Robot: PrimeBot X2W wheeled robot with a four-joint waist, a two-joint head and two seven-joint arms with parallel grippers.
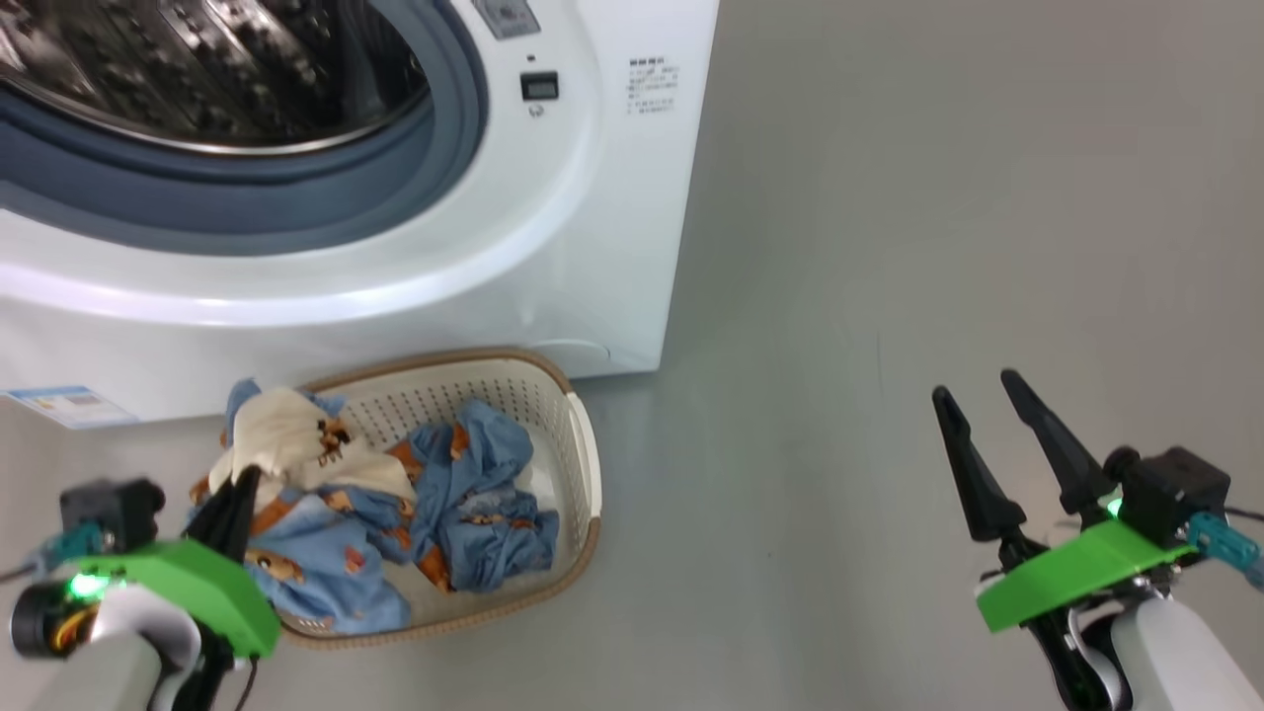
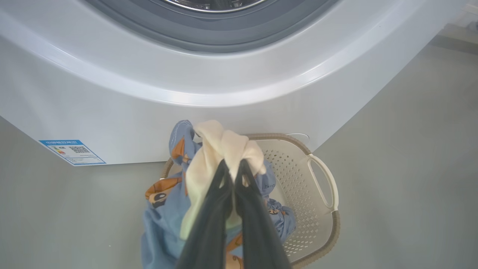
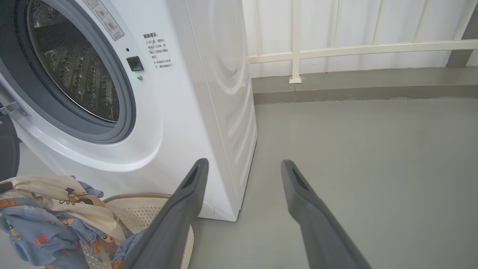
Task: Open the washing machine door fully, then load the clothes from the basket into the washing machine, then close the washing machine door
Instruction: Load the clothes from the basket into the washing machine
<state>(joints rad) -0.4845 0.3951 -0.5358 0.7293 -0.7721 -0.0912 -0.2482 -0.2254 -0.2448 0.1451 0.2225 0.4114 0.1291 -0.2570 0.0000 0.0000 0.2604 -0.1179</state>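
The washing machine (image 1: 592,247) stands with its steel drum (image 1: 197,69) exposed; a dark edge of the washing machine door (image 3: 5,149) shows at the far left of the right wrist view. The basket (image 1: 588,464) sits on the floor against the machine's front. My left gripper (image 1: 247,479) is shut on a cream-white cloth (image 2: 220,142), raised above the basket with blue printed fabric hanging from it. More blue clothes (image 1: 474,494) lie in the basket. My right gripper (image 1: 973,387) stands open and holds nothing, over bare floor well to the right.
Grey floor (image 1: 938,247) stretches to the right of the machine. A white railing and low kerb (image 3: 298,52) run along the back. A blue label (image 2: 71,151) marks the machine's lower corner, left of the basket.
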